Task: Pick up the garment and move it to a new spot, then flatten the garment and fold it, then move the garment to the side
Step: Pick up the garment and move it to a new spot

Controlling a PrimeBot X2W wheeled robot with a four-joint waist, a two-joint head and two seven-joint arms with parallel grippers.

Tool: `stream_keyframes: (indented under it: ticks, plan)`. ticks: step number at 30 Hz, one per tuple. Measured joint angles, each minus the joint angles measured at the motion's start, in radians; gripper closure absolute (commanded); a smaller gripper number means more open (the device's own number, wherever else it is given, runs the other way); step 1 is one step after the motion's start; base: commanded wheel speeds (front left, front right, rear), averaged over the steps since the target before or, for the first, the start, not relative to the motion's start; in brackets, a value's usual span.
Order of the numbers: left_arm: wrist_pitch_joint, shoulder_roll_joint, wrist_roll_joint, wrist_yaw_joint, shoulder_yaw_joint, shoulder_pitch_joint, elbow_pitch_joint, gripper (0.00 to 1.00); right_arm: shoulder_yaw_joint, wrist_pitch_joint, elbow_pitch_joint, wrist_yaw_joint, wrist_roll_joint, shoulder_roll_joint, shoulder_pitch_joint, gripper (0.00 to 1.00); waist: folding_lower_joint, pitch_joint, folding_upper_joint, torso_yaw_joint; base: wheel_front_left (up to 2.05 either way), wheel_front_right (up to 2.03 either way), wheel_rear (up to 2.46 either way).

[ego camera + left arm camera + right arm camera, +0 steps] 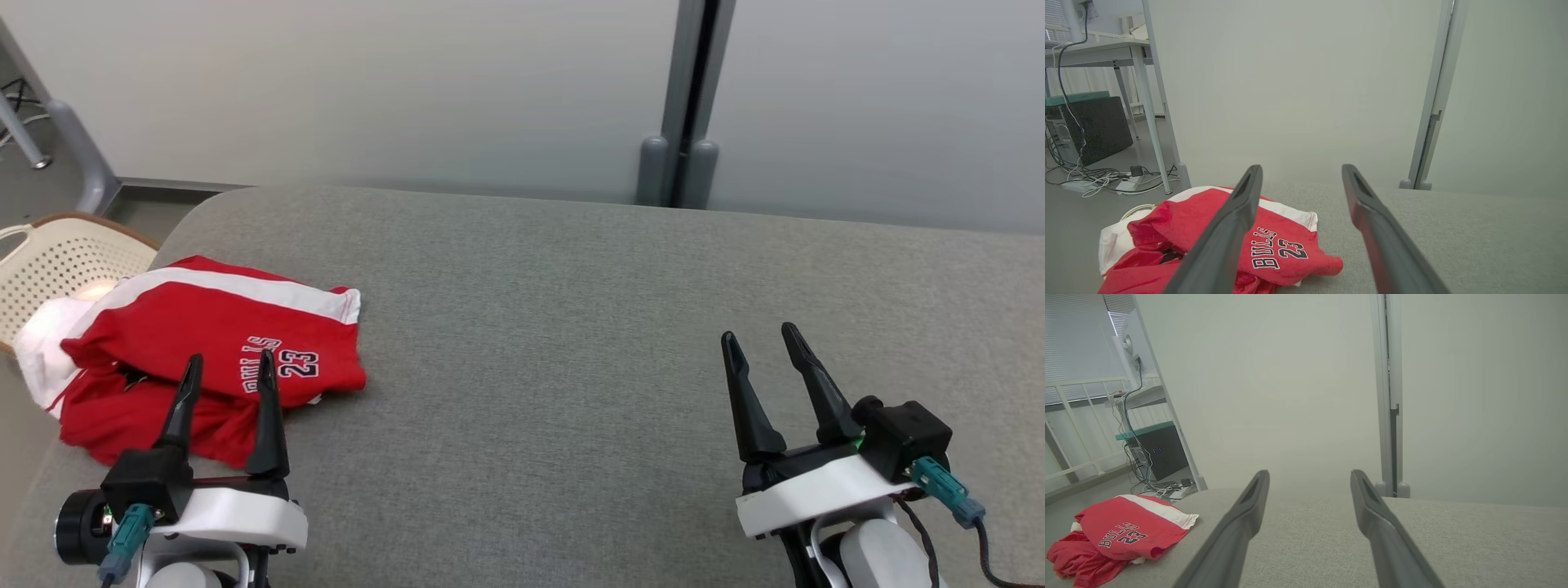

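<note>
My left gripper (230, 356): fingers apart, empty, garment (188, 318) just ahead | my right gripper (758, 331): fingers apart, empty

Black claw fingers (268, 425), white wrists (237, 514); teal connectors (131, 527)

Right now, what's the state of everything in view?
Red and white Bulls garment: crumpled, unfolded, at the left edge of the grey fabric table.
Left gripper: jaws open, empty, by the garment.
Right gripper: jaws open, empty, over bare table.
Cream perforated basket: beside the table, contents unclear.
</note>
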Motion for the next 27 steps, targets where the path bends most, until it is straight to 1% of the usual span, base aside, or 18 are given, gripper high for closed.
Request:
stream_keyframes:
  ticks: [10,16,19,23,27]
  plan:
    - [0.000,0.001,-0.007,0.014,0.036,-0.003,0.012,0.00,0.036,0.000,-0.028,0.000,0.035,-0.011,0.000,0.00,0.0000,0.009,0.0000,0.161,0.00,0.00,0.00]
    - [0.000,0.001,-0.019,0.005,0.061,0.008,0.013,0.00,0.050,0.000,-0.032,0.000,0.051,-0.017,-0.002,0.00,0.0000,0.016,0.0000,0.242,0.00,0.00,0.00]
    - [0.000,0.001,-0.027,-0.002,0.066,0.013,0.021,0.00,0.051,0.000,-0.035,0.000,0.050,-0.020,-0.002,0.00,0.0000,0.016,0.0000,0.261,0.00,0.00,0.00]
    - [0.000,0.000,-0.044,-0.007,0.078,0.011,0.053,0.00,0.055,0.000,-0.051,0.000,0.045,-0.026,-0.012,0.00,0.0000,0.016,0.0000,0.259,0.00,0.00,0.00]
    - [0.070,0.014,-0.092,-0.027,0.092,-0.026,0.086,0.00,0.064,0.000,-0.060,0.000,0.032,-0.035,-0.012,0.00,0.0000,0.022,0.0000,0.244,0.00,0.00,0.00]
